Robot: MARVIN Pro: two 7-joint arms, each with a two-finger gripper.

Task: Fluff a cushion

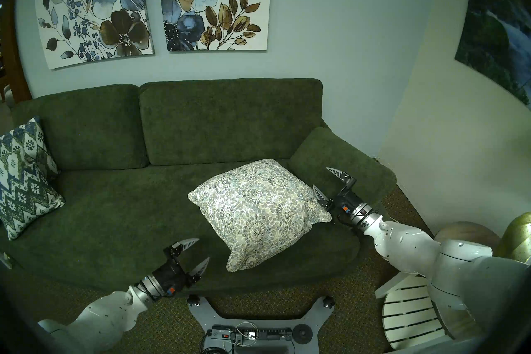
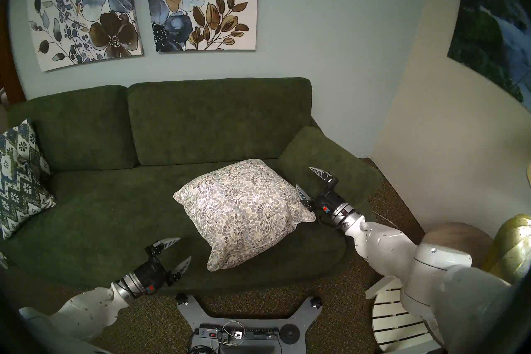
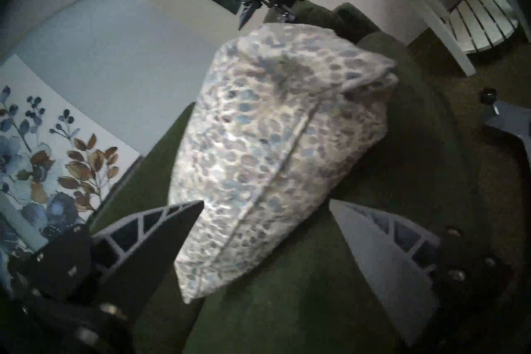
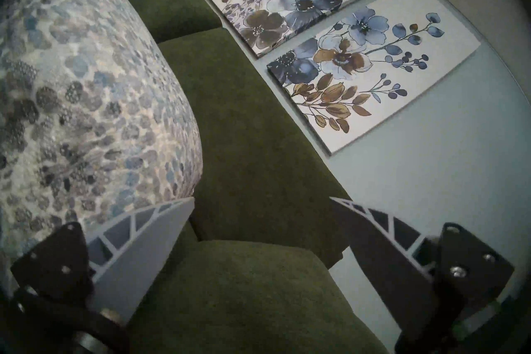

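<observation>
Lying flat on the seat of the dark green sofa, toward its right end and near the armrest — the cushion, cream with grey-blue pebble rosettes, plump, corners pointed, one corner short of the front edge. Judging as light, soft and compliant: likely dimpling under any pinch, fabric possibly sliding over the fill, nothing fragile. Best taking hold at opposite side edges or at the seamed corners, pressing inward from both flanks. Hovering just beside the right edge — right gripper, jaws spread wide, nothing held, lower finger close against the fabric, contact not certain. Standing clear of the near-left corner, left gripper, jaws also spread, empty. Sitting untouched at the far left end, zigzag pillow. Hanging above on the wall, two floral canvases.
</observation>
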